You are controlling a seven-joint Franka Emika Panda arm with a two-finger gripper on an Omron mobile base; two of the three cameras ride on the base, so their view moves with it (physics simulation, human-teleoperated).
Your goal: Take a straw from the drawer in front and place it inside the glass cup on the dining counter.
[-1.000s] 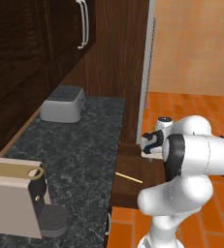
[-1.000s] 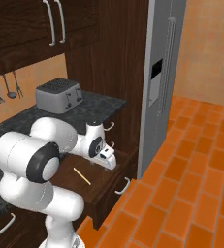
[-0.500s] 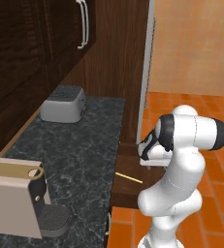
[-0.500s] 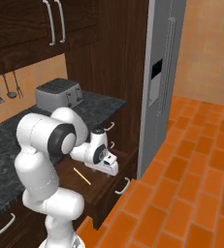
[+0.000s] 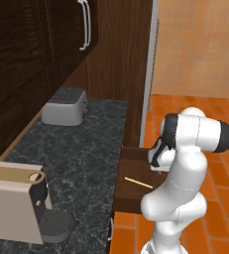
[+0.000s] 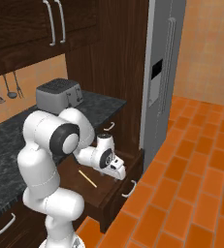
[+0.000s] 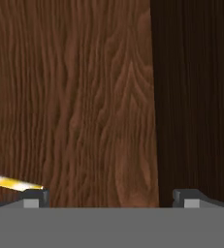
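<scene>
Two-finger gripper [image 7: 108, 197] spread wide and empty above the open dark brown wooden drawer [image 6: 114, 193]; thin pale yellow straw [image 6: 88, 178] lies mid-frame, grey toaster [image 5: 64, 106] upper left.

Black speckled granite bench [image 5: 81, 149] under dark wood upper cabinets [image 5: 31, 44] with long silver handles [image 5: 85, 25]; grey toaster [image 5: 65, 105] at the bench's back, beige coffee machine [image 5: 19, 203] at its near end; steel fridge [image 6: 164, 82] right of the bench; orange brick-tile floor [image 6: 191, 184]; orange wall [image 5: 200, 47]; utensils [image 6: 4, 89] hang left of toaster
</scene>
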